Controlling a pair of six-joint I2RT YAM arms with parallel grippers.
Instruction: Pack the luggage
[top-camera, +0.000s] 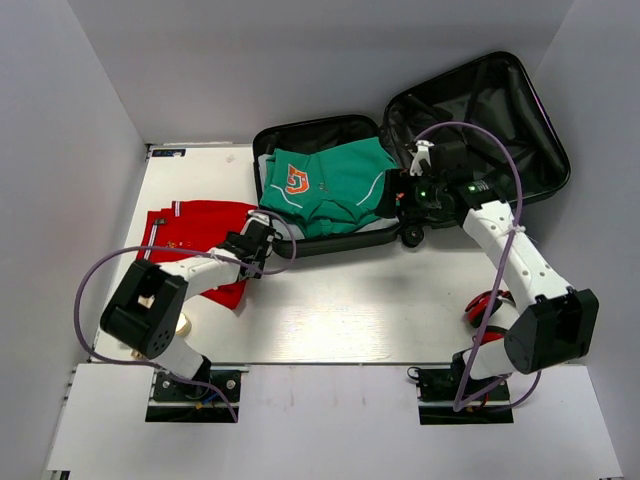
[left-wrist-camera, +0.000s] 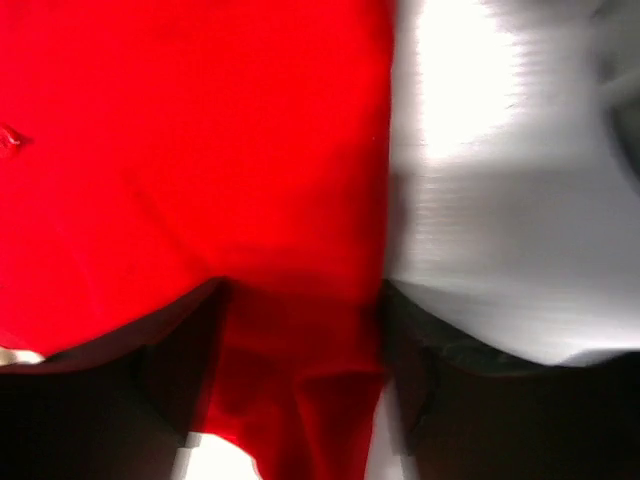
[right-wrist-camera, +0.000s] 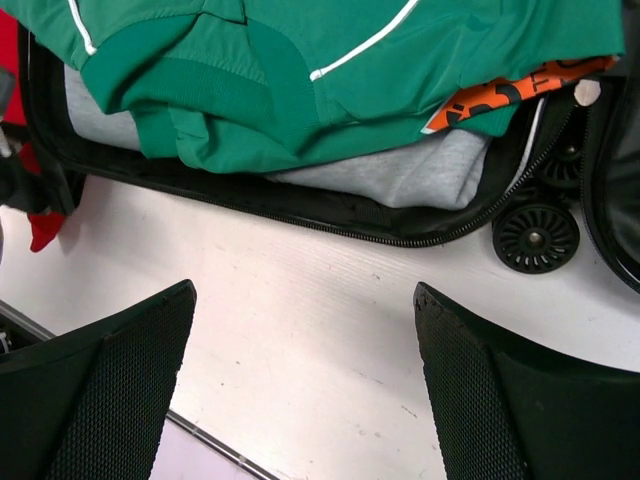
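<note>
The luggage (top-camera: 300, 245) is a black hard-shell suitcase lying open, with its lid (top-camera: 500, 110) tilted back at the right. A folded green shirt (top-camera: 325, 185) lies in its base on top of a grey garment (right-wrist-camera: 400, 175). A red garment (top-camera: 195, 230) lies on the table left of the suitcase. My left gripper (top-camera: 258, 240) is at that garment's right edge. In the left wrist view its jaws (left-wrist-camera: 300, 330) are open around a bunched fold of the red cloth (left-wrist-camera: 180, 150). My right gripper (top-camera: 405, 200) hangs open and empty (right-wrist-camera: 305, 300) over the table in front of the suitcase's near rim (right-wrist-camera: 330, 210).
A suitcase wheel (right-wrist-camera: 535, 238) sits at the near right corner. An orange patch (right-wrist-camera: 500, 95) shows under the green shirt. A red and black object (top-camera: 487, 305) lies beside the right arm. A tan object (top-camera: 183, 325) sits by the left arm. Grey walls close in the white table (top-camera: 330, 310).
</note>
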